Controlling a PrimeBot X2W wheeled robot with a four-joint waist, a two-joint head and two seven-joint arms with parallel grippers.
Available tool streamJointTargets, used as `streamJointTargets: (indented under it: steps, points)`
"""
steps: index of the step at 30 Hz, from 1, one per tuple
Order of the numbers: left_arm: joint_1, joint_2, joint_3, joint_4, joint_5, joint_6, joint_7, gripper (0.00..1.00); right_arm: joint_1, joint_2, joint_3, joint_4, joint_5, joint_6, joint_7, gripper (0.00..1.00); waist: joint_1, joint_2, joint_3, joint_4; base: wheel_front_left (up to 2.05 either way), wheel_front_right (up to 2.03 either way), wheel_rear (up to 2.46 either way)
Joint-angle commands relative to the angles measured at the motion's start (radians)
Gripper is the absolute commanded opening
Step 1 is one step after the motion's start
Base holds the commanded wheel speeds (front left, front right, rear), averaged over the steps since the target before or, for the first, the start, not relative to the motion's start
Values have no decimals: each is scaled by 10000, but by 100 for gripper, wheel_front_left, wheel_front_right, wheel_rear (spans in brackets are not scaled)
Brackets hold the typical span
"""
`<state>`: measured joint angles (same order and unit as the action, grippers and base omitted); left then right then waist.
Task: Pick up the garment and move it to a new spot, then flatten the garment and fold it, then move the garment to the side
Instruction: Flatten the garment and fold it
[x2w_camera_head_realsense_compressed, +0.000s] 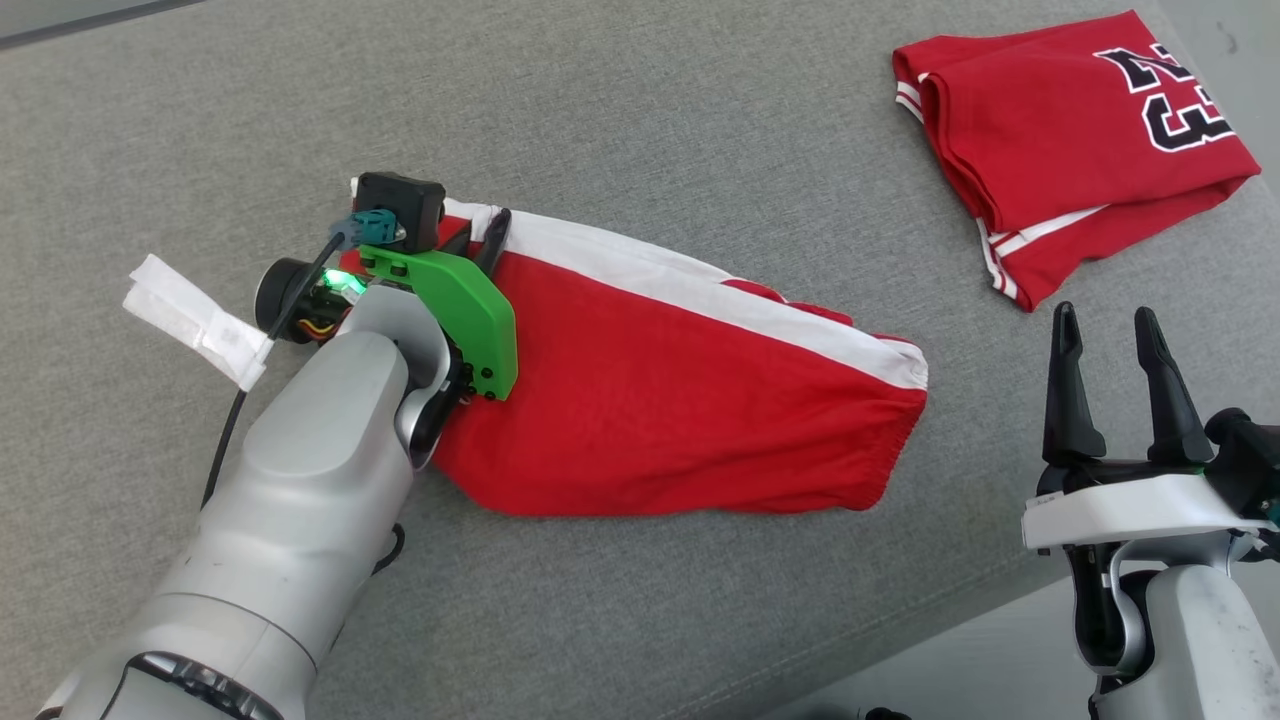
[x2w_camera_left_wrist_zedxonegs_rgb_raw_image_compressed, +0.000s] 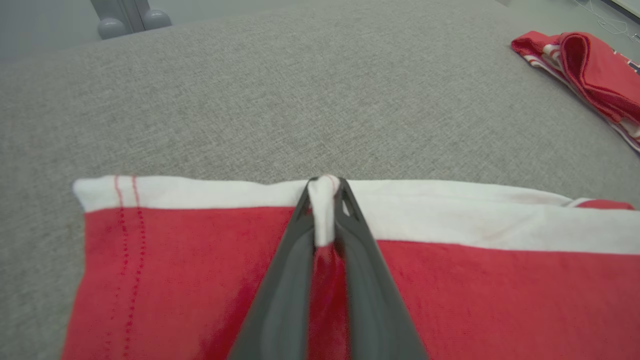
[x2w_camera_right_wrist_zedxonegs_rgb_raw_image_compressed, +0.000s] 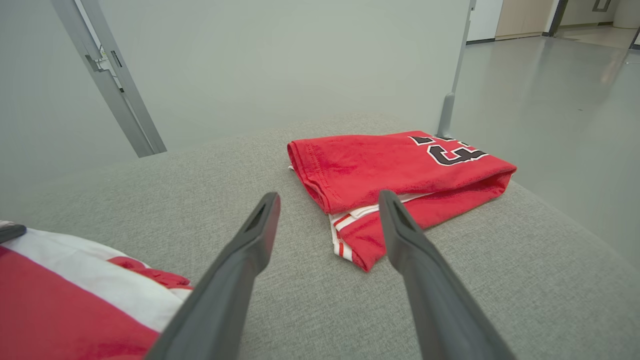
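The garment (x2w_camera_head_realsense_compressed: 660, 400), red with a white band (x2w_camera_left_wrist_zedxonegs_rgb_raw_image_compressed: 450, 220) along its far edge, lies spread and mostly flat near the middle of the grey cushion (x2w_camera_head_realsense_compressed: 640, 100). Its right end is gathered and slightly bunched.

The risk, as I judge it, is in the small bite. Only a narrow pinch of the band is taken, close to the garment's far left corner. If the arm lifts or drags quickly, the cloth could slip out. It could also hang from that single point and crumple, undoing the flat lie that the fold needs. A pull across the rough cushion could drag the gathered end into more wrinkles.

The left hand (x2w_camera_left_wrist_zedxonegs_rgb_raw_image_compressed: 325, 181) is nearly closed, and a ridge of white cloth is squeezed up between its two fingers. The fingers lie low on the red fabric. The right hand (x2w_camera_head_realsense_compressed: 1110, 330) hovers by the near right edge of the cushion, fingers spread wide, holding and touching nothing.

A folded red jersey (x2w_camera_head_realsense_compressed: 1070, 140) with black numbers rests at the far right corner, well apart from the garment.
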<state>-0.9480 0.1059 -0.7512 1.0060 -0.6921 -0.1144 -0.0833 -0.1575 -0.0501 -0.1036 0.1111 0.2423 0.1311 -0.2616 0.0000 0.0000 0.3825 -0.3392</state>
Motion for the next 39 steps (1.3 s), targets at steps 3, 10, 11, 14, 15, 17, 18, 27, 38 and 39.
streamJointTargets:
  steps: [3,10,11,14,15,17,18,27,38,39]
  points:
    - [-27,46,-69,-54,-68,-67,-243,0,-27,-12,-31,-69,-50,-10,-46,100,0,0,-230,308,0,0,0]
    - [-482,435,214,72,-175,219,-601,0,-64,-15,75,-27,-66,-10,-46,100,0,0,-288,591,0,0,0]
    - [-545,508,258,127,-204,281,-606,0,-91,-15,102,-15,-58,-10,-46,100,0,0,-256,580,0,0,0]
    - [-640,665,288,352,-136,472,-698,0,-150,-14,184,17,-44,-10,-46,100,0,0,-165,517,0,0,0]
    - [-648,663,312,411,-143,538,-774,22,-154,-14,199,29,-44,-10,-46,100,0,0,-142,498,0,0,0]
    - [-604,604,397,548,-233,584,-1061,100,-144,-15,160,77,-35,-10,-46,100,0,0,-107,461,0,0,0]
    - [-565,576,414,573,-270,542,-1124,100,-140,-15,124,83,-38,-10,-46,100,0,0,-115,472,0,0,0]
    - [41,626,476,856,-717,261,-445,100,88,-12,-279,127,-274,-10,-46,100,0,0,-623,911,0,0,0]
    - [1118,430,589,594,-1840,-24,2182,100,149,-14,-214,41,-313,-10,-46,100,0,0,-803,1013,0,0,0]
    - [1204,410,562,503,-1941,-61,2383,100,158,-17,-229,25,-326,-10,-46,100,0,0,-803,979,0,0,0]
